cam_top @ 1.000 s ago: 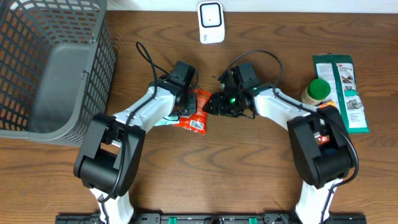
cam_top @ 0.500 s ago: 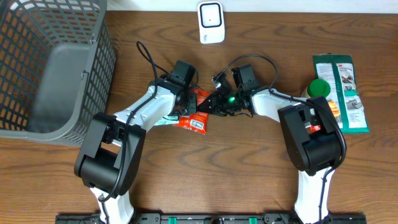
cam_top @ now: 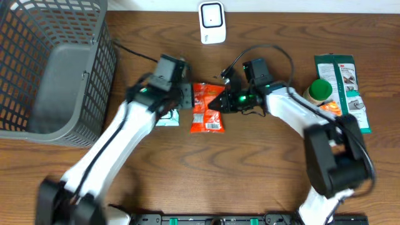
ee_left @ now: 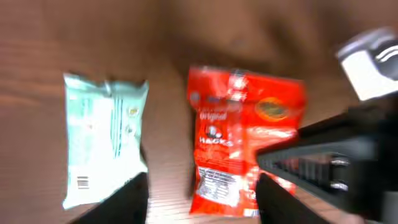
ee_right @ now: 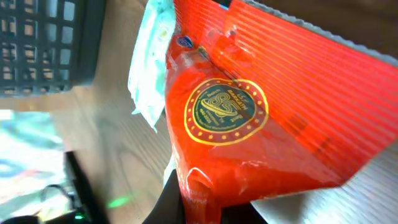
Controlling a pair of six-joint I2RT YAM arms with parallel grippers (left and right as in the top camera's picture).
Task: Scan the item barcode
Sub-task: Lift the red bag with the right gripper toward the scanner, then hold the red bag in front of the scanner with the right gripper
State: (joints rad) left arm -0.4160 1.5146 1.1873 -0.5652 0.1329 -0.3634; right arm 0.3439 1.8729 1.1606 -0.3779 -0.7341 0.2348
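Observation:
A red snack packet (cam_top: 206,109) is held up off the wooden table (cam_top: 250,169) below the white scanner (cam_top: 212,22). My right gripper (cam_top: 217,103) is shut on the packet's right edge. In the right wrist view the red packet (ee_right: 249,112) fills the frame and my right gripper (ee_right: 211,202) pinches its corner. My left gripper (cam_top: 182,97) stands open just left of the packet, off it. In the left wrist view the red packet (ee_left: 239,137) shows its white label, and my left gripper (ee_left: 205,205) is open with nothing between its fingers.
A pale teal packet (cam_top: 167,117) with a small barcode lies left of the red one, under my left arm. A grey basket (cam_top: 56,62) stands at the far left. At the right are a green-lidded bottle (cam_top: 320,89) and a green flat pack (cam_top: 342,90).
My left gripper has opened, let go of the red packet and moved up. My right gripper has shut on the packet, which has swung round to hang straighter.

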